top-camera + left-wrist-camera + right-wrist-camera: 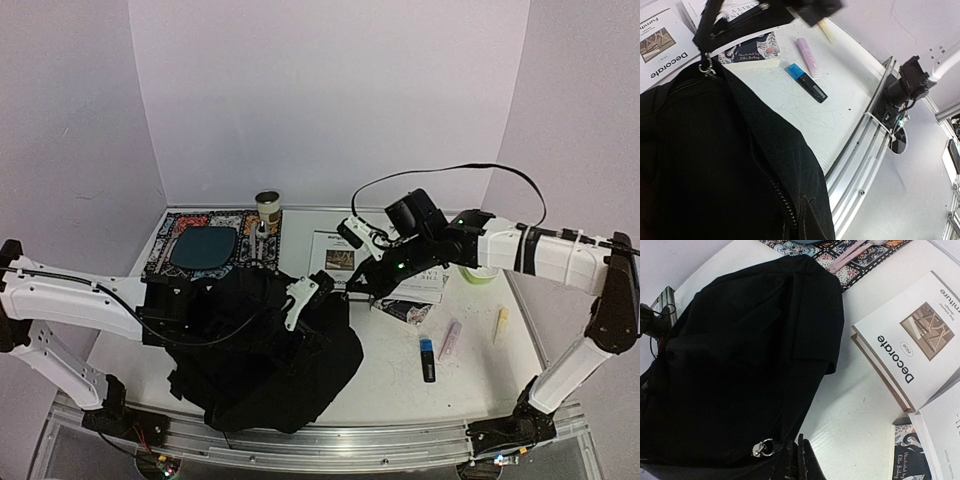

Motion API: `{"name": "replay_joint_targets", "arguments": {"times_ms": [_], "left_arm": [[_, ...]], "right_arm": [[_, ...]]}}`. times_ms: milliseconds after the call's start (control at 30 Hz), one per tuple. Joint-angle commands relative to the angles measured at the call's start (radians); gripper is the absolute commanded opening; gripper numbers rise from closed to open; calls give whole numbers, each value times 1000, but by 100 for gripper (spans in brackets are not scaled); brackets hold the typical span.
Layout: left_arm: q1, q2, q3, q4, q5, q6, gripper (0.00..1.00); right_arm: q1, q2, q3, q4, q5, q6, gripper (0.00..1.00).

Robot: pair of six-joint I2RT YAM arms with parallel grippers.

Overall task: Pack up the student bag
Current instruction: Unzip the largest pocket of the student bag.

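One white worktop [400,385] carries everything. The biggest thing on it is the one black backpack [260,370], slumped over the near-left part, its lower end reaching the near edge. Two arms meet over its right side. The left fingers [297,300] are pressed together, low on the fabric; whether any cloth is caught between them cannot be told. The right fingers [801,462] are also pressed together, right at the bag's edge beside the metal zip ring [762,447] and seemingly pinching the bag's zip tab.

One patterned mat [165,245] lies in the far-left corner with one dark teal plate [205,246] on it. Three printed pieces sit mid-worktop toward the far edge: a white book titled "Decorate" [900,345], a second white booklet [940,440] and a dark floral one [747,50]. One tin [267,208] stands at the far edge; one pale green round thing [480,273] sits toward the right edge.

Three pens lie apart on the right half — one blue-and-black marker [807,82], one pink highlighter [807,50], one yellow pen [502,325].

Bare worktop shows between the backpack and the pens, and along the near-right corner.
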Motion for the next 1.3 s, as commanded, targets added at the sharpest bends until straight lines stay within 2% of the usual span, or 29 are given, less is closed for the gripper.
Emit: {"name": "replay_joint_targets", "arguments": {"times_ms": [0,300,400,633,800,967,1267], "left_arm": [[-77,-86,-23,-86,100,19,0],[-143,-136,-35,-104,26,29,0],[-157,-126,-30,-104,3,26,0],[-156,-40,0,-99,-141,0,1],[-154,62,60,-98,-276,-3,1],[-131,159,127,-96,-329,-25,3],[-53,309,266,-91,-354,-103,12]], "right_arm": [[-75,61,85,55,167,-23,0],[-86,199,178,80,176,-14,0],[-86,228,213,95,101,-2,0],[-85,238,247,108,-73,70,0],[-85,186,212,108,-79,123,1],[-85,111,153,103,-33,173,39],[-85,-127,-77,42,107,383,59]]}}
